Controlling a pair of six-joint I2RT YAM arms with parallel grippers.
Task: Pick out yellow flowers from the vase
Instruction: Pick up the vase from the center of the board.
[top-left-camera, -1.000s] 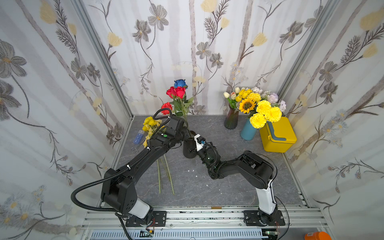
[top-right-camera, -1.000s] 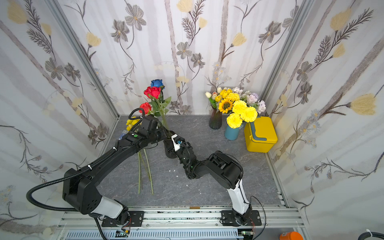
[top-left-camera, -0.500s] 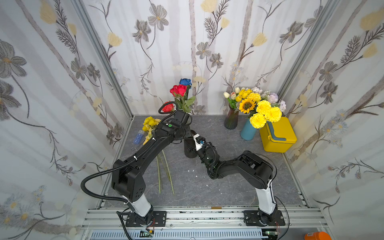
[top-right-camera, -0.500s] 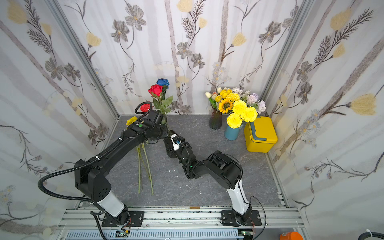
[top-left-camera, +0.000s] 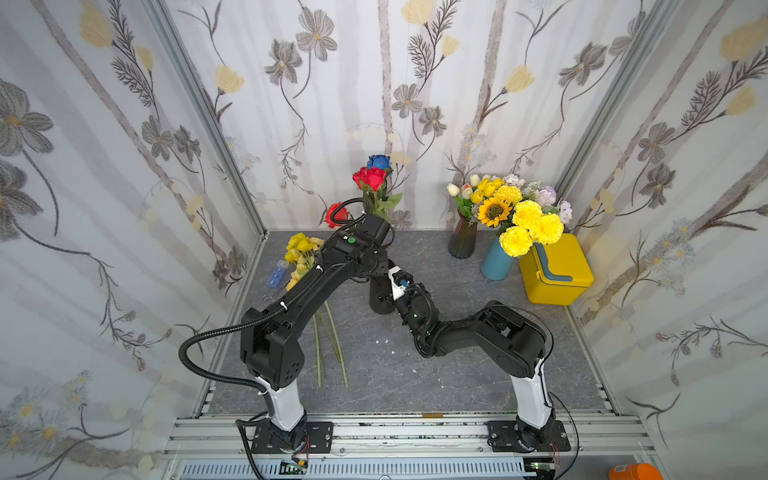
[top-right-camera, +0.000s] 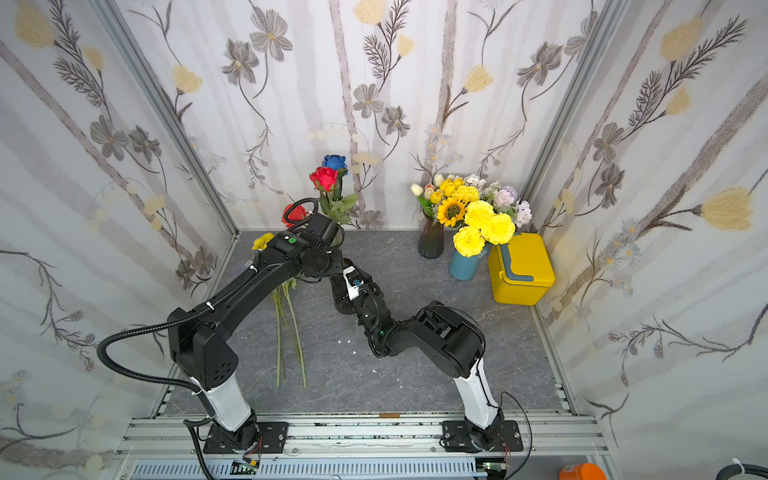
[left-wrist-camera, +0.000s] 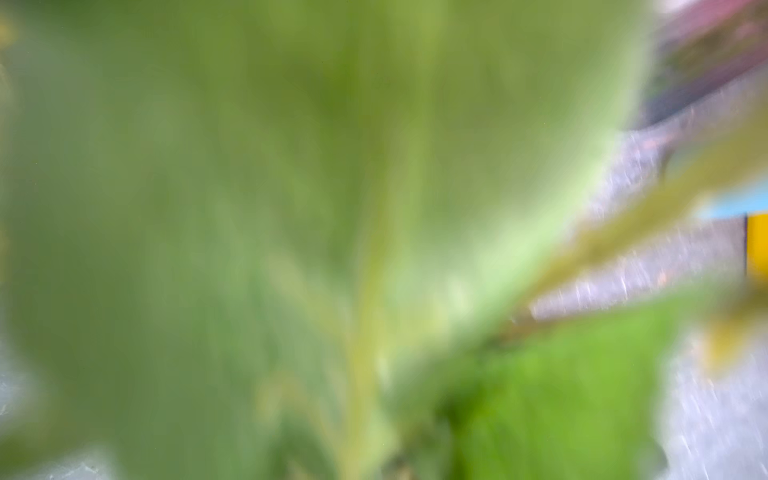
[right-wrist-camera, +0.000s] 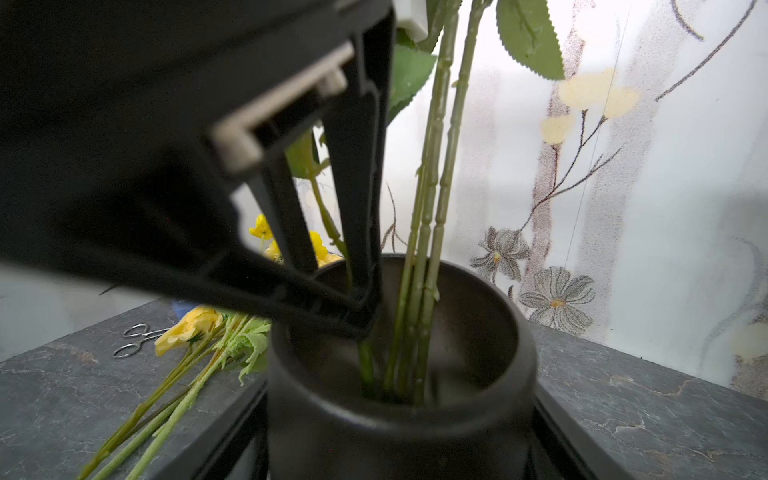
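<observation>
Left claw (right-wrist-camera: 338, 282) over black cylindrical vase (right-wrist-camera: 482, 320): fingers parted, one green stem running between them, not pinched. Right claw (right-wrist-camera: 399, 449) clamped round the vase body. Long-stemmed yellow flowers (top-left-camera: 301, 249) lie flat on grey marbled table (top-left-camera: 457, 374), just beside vase. Red rose (top-left-camera: 370, 178) and blue rose (top-left-camera: 379, 161) stand in it.

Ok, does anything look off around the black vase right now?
Yes. The left gripper is at the mouth of the black vase, astride a green stem, yet only red roses and a blue rose show above it; yellow flowers lie on the table. A leaf also smothers the left wrist camera.
</observation>
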